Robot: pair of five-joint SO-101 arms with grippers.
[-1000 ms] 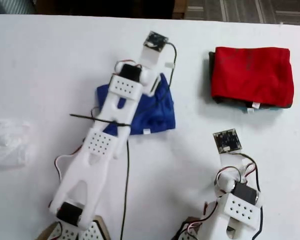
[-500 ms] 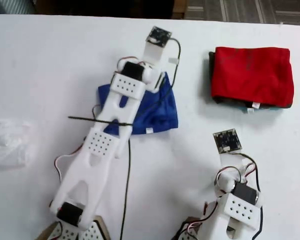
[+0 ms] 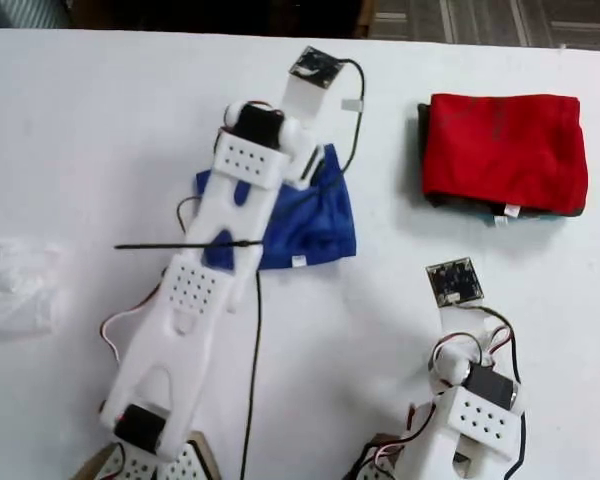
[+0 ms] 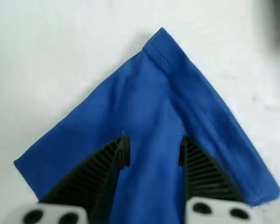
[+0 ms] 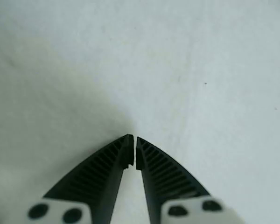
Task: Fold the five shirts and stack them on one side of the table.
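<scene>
Item 1: tabletop (image 3: 100, 130), white, plain and matte, with faint specks in the right wrist view (image 5: 200, 70).

Item 2: tiled floor (image 3: 500, 20), grey with pale joint lines, beyond the tabletop's far edge toward its far right corner.

Item 3: dark shadowed strip (image 3: 200, 12) along the middle of the far edge.

Item 4: brown, wood-like piece (image 3: 360, 15) beside that strip; its kind cannot be told.

Item 5: grey ribbed surface (image 3: 20, 12) past the far left corner.
</scene>
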